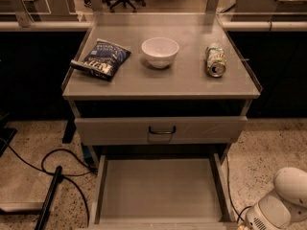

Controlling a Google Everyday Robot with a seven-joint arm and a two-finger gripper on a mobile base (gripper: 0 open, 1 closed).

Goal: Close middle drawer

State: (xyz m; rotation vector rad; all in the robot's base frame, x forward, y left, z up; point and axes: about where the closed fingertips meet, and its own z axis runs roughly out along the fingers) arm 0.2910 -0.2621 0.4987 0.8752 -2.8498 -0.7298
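Note:
The middle drawer (100,188) is pulled far out below the closed top drawer (115,131), which has a dark bar handle (162,130). The middle drawer's inside is bare and grey; its front lies along the bottom edge of the view and its handle is hidden. My white arm (283,200) is at the bottom right, beside the drawer's right front corner. My gripper (241,227) only just shows at the bottom edge, next to that corner, apart from the drawer wall.
On the cabinet top (187,80) lie a blue chip bag (102,59), a white bowl (159,51) and a green can on its side (216,60). Black cables (53,166) and a dark bar (48,200) lie on the floor at left.

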